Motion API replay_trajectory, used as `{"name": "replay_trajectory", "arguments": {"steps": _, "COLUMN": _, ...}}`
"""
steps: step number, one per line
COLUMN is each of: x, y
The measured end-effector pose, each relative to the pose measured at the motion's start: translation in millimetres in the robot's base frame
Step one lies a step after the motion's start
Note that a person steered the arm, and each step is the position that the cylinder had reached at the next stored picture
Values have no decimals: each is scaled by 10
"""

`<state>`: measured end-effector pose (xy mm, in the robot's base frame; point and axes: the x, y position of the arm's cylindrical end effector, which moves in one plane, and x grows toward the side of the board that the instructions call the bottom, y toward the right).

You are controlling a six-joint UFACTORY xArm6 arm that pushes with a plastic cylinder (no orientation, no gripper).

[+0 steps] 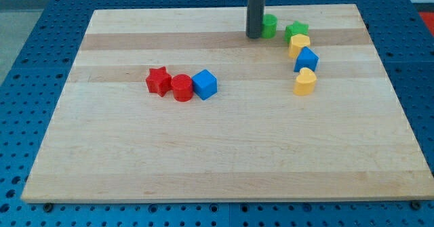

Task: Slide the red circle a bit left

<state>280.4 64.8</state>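
Pale wooden worktop (pixel 224 159) over blue pegboard. Red circle block (pixel 182 88) left of centre, wedged touching red star block (pixel 159 80) and blue cube (pixel 205 84). My tip (pixel 255 35) far off, beside green block (pixel 269 26). No fingers on rod; leftward push likely shoves star too.

A robotics lab: a wooden tabletop (pixel 230 146) sits on a blue perforated bench (pixel 27 51) with rows of mounting holes.

A single camera looks down at a slant from beyond the view's bottom edge of the table (pixel 224 166), far enough back to take in nearly the whole wooden top.
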Motion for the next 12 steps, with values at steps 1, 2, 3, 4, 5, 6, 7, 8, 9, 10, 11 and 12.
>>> {"name": "replay_trajectory", "arguments": {"steps": 1, "x": -12, "y": 30}}
{"name": "replay_trajectory", "arguments": {"steps": 2, "x": -12, "y": 143}}
{"name": "replay_trajectory", "arguments": {"steps": 3, "x": -13, "y": 258}}
{"name": "replay_trajectory", "arguments": {"steps": 4, "x": -26, "y": 372}}
{"name": "replay_trajectory", "arguments": {"steps": 5, "x": -85, "y": 452}}
{"name": "replay_trajectory", "arguments": {"steps": 6, "x": -211, "y": 363}}
{"name": "replay_trajectory", "arguments": {"steps": 7, "x": -379, "y": 340}}
{"name": "replay_trajectory", "arguments": {"steps": 8, "x": -448, "y": 340}}
{"name": "replay_trajectory", "arguments": {"steps": 9, "x": -561, "y": 123}}
{"name": "replay_trajectory", "arguments": {"steps": 10, "x": -669, "y": -186}}
{"name": "replay_trajectory", "arguments": {"steps": 11, "x": -726, "y": 47}}
{"name": "replay_trajectory", "arguments": {"steps": 12, "x": -863, "y": 339}}
